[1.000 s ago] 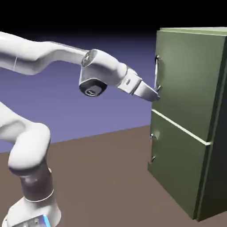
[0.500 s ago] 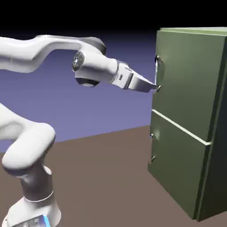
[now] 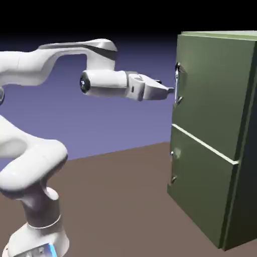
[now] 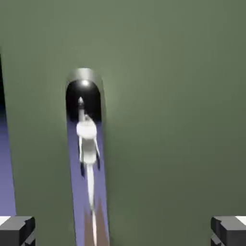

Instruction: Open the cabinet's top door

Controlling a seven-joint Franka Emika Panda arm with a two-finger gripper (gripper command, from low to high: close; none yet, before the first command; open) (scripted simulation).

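The two-finger gripper with small grey tips (image 4: 123, 231) stood wide open with nothing in its grasp, its fingers set well apart to either side of the view. It pointed almost level at the long silver bar handle (image 3: 176, 83) of the upper flat olive-green door (image 3: 216, 90), presumably so the fingers could pass around the upright bar. In the hand view the handle lay between the tips but nearer the left one, so a small sideways correction seemed due before closing. That door was shut, on the upper front of the tall boxy olive-green cabinet (image 3: 246, 201), above the shorter green door (image 3: 201, 185).

The handle's lower end was cut off in the hand view, and its mirror-like surface confused its outline. From outside, the fingertips ended close by the bar, perhaps just short of it; contact was hard to make out.
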